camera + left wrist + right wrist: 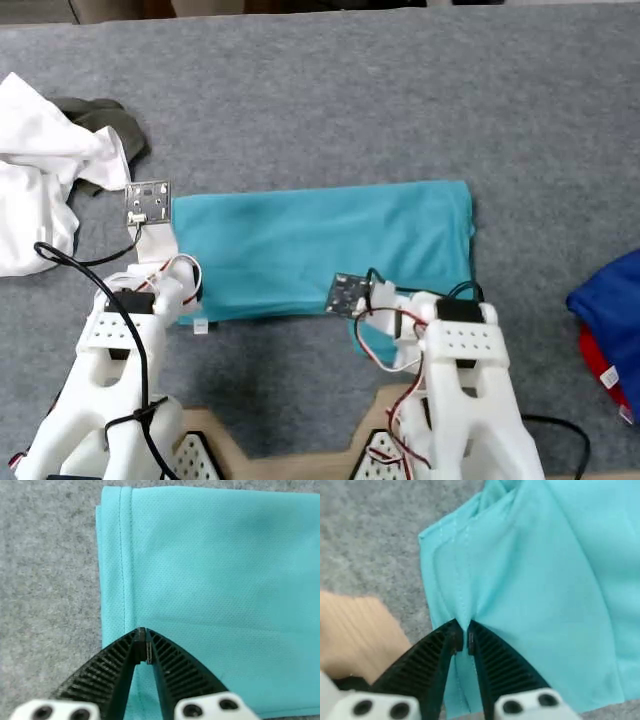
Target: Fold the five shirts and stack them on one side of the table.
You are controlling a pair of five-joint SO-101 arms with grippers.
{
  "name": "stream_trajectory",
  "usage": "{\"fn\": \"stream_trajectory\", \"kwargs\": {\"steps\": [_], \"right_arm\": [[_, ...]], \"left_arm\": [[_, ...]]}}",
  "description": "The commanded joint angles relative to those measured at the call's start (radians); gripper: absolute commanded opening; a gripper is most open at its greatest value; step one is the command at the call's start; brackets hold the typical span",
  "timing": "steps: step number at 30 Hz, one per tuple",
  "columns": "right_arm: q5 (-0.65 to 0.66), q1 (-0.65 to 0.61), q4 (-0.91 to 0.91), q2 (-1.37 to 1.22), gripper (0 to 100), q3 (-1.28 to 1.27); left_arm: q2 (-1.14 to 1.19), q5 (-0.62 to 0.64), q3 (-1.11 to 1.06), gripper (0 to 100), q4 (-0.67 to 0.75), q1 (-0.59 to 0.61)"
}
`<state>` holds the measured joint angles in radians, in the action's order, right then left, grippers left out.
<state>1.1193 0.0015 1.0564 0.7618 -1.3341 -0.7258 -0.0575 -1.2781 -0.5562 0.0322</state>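
teal shirt [320,245], mid-frame, mid-fold: left pincer [142,647] shut and empty over its left end, right pincer [463,639] clamped on its lower edge; next, probably shift the cloth a little with the right pincer alone, let go.

Room to pass over the far table [400,90], beyond the teal shirt [320,245]. White pile [40,180] crowds the left edge; blue shirt [610,300] blocks the right.

Three lots on the table [400,100]
Shirt [320,245] mid-table; heap [40,190] at left edge (farther back); stack [608,320] at right edge.
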Motion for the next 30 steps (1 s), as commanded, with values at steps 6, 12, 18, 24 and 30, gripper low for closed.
{"fn": "stream_trajectory", "kwargs": {"steps": [6, 12, 18, 24, 30], "right_arm": [[0.011, 0.008, 0.109, 0.001, 1.4, 0.145], [0.011, 0.007, 0.146, 0.001, 1.3, 0.15], [0.012, 0.007, 0.15, -0.002, 1.4, 0.143], [0.009, 0.007, 0.155, -0.001, 1.2, 0.142], [0.009, 0.007, 0.16, -0.001, 1.2, 0.142]], "left_arm": [[0.002, 0.005, 0.048, 2, 0.012, 0.003], [0.002, 0.005, 0.048, 2, 0.012, 0.003], [0.004, 0.005, 0.048, 2, 0.012, 0.003], [0.004, 0.005, 0.048, 2, 0.012, 0.003], [0.004, 0.005, 0.048, 2, 0.012, 0.003]]}}
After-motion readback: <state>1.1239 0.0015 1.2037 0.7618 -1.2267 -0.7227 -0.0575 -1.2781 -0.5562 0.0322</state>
